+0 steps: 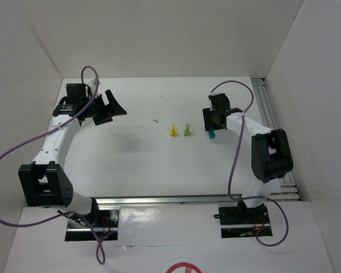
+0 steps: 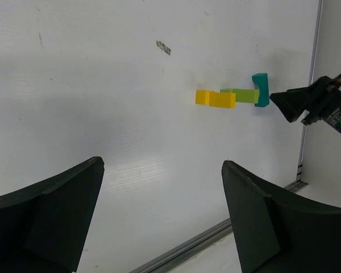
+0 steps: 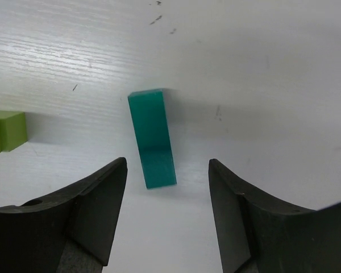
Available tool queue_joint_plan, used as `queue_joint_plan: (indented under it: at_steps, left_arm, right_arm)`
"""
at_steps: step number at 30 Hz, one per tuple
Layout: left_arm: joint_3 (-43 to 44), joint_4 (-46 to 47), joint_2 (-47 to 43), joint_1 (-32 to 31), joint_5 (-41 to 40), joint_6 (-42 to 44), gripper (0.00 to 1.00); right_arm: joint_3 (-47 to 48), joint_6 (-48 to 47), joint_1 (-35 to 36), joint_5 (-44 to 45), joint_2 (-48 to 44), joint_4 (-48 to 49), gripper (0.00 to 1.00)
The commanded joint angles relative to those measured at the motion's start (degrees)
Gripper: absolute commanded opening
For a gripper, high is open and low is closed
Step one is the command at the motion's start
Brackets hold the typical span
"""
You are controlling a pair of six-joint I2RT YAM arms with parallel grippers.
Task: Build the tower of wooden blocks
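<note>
While left gripper [image 2: 162, 168] and right gripper [image 3: 166, 165] gaped empty, the smooth teal arch [image 3: 152, 139] stood on the scuffed white table [image 1: 131, 165], green block [image 2: 242, 94] and yellow block [image 2: 216, 99] at nine o'clock.

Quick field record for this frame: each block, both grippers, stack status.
yellow wooden block: on white table, left of green in top view, apart
light green wooden block: between yellow and teal, touching neither
teal wooden arch piece: on table, gaps on both sides
right gripper: open, above teal piece
left gripper: open, empty, far from blocks
stack status: nothing stacked yet
</note>
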Motion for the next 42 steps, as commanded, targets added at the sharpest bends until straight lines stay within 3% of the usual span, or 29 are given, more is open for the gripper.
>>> queue_joint_plan:
  at_steps: [1, 7, 8, 11, 13, 16, 23, 35, 42]
  left_arm:
    - [0.57, 0.31, 0.03, -0.76, 0.03, 1.13, 0.97]
    - [0.05, 0.31, 0.03, -1.37, 0.03, 1.13, 0.97]
    - [0.04, 0.83, 0.03, -1.38, 0.03, 1.13, 0.97]
    - [0.04, 0.84, 0.03, -1.38, 0.03, 1.13, 0.97]
    - [0.04, 0.84, 0.03, -1.38, -0.58, 1.13, 0.97]
    - [0.04, 0.31, -0.5, -1.38, -1.11, 1.13, 0.97]
    - [0.04, 0.31, -0.5, -1.38, -1.12, 1.13, 0.97]
    - [-0.48, 0.31, -0.5, -1.38, -1.12, 1.13, 0.97]
    - [0.04, 0.31, -0.5, -1.38, -1.12, 1.66, 0.97]
  right_arm:
    - [-4.31, 8.23, -1.47, 2.28, -9.83, 3.11, 0.68]
    - [-8.73, 16.86, -2.0, 2.89, -16.02, 5.24, 0.69]
    - [-8.73, 18.0, -2.0, 3.85, -16.02, 4.37, 0.67]
    - [-8.73, 21.96, -2.0, 3.6, -16.02, 3.13, 0.5]
    - [-9.87, 21.97, -2.0, -1.82, -16.02, 4.61, 0.48]
    - [-11.8, 22.66, -2.0, -6.76, -16.11, 5.93, 0.46]
    - [-13.3, 22.67, -2.0, -6.26, -15.05, 6.55, 0.46]
    - [-1.71, 12.39, -0.94, -0.98, -4.87, -1.08, 0.68]
    - [-4.59, 10.29, -0.24, -0.98, -3.02, -2.32, 0.75]
